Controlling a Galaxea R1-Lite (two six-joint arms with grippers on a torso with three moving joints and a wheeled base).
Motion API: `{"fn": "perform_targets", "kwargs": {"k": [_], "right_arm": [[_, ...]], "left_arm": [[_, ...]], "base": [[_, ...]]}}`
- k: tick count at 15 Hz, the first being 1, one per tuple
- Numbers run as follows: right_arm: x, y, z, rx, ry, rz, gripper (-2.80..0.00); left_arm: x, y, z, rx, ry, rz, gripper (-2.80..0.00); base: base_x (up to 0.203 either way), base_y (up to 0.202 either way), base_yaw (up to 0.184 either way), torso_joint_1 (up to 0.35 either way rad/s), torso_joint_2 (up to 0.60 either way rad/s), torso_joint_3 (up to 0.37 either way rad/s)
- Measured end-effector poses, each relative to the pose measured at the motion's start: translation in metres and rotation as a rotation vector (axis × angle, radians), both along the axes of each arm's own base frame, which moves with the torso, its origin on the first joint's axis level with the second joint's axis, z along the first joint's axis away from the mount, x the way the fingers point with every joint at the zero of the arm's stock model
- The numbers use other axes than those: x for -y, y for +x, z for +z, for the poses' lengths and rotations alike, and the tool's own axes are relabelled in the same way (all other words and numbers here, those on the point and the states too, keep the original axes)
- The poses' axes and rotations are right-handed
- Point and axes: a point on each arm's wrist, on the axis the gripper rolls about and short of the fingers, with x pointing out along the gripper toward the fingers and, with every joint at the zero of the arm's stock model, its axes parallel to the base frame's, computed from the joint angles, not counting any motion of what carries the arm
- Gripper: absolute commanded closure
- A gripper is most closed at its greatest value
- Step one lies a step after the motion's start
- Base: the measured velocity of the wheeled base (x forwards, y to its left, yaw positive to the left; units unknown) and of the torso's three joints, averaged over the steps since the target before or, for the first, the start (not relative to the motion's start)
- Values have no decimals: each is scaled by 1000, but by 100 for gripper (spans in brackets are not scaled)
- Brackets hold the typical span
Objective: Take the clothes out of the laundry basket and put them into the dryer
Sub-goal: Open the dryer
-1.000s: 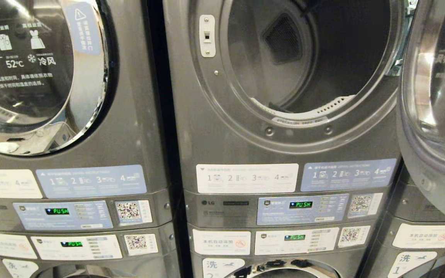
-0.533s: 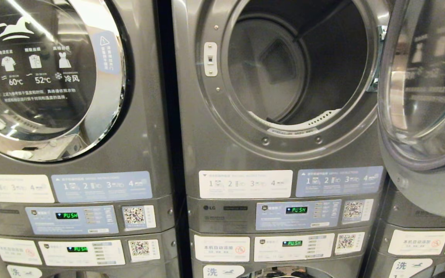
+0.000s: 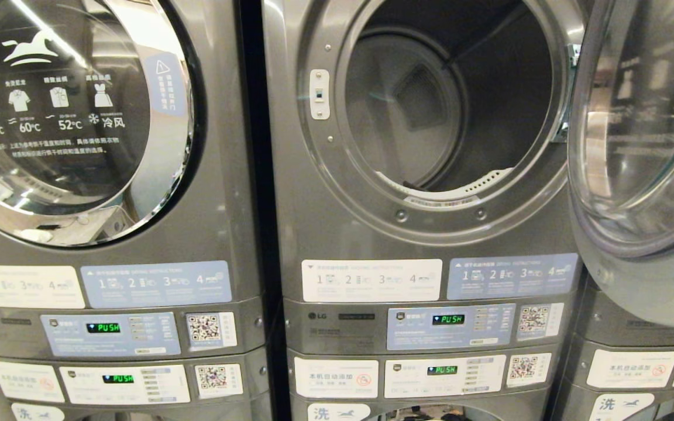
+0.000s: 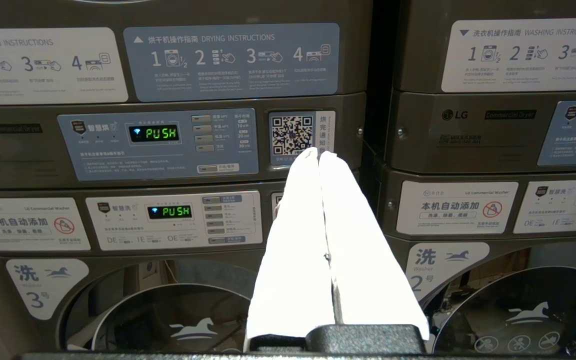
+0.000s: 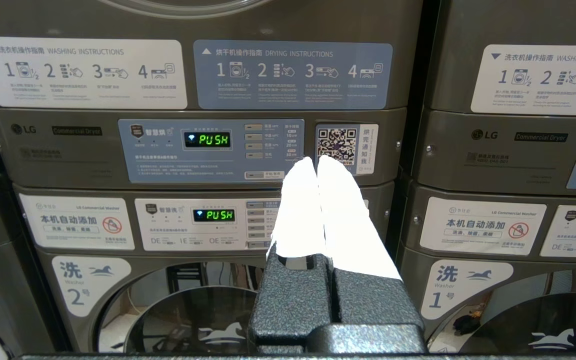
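- The grey steel dryer (image 3: 430,234) stands at centre with its round mouth open and drum seemingly bare; no clothes or basket show.
- Its glass door (image 3: 635,146) hangs open at 3 o'clock.
- The left gripper (image 4: 319,153) and right gripper (image 5: 316,161), white fingers pressed together and holding nothing, point at the control panels below the mouth.
- A closed neighbouring dryer (image 3: 79,117) sits at 9 o'clock.

The grey dryer (image 3: 430,245) stands with its round door (image 3: 641,146) swung open, the drum (image 3: 460,111) bare, well above both closed fingers.

Grey satin-metal dryer (image 3: 313,234), glossy glass door (image 3: 635,146)
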Motion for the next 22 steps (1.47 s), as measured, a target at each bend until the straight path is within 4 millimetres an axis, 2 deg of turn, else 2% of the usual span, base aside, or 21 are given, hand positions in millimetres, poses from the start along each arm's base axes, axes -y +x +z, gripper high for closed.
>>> {"fn": "perform_targets", "kwargs": {"k": [19, 22], "right_arm": [[0, 0, 0, 0, 3, 0, 0], [0, 0, 0, 0, 3, 0, 0]], "left_arm": [[0, 0, 0, 0, 12, -3, 0], [0, 0, 0, 1, 11, -2, 0]], "base": [[0, 0, 0, 0, 0, 0], [-2, -129, -1, 3, 0, 1]]}}
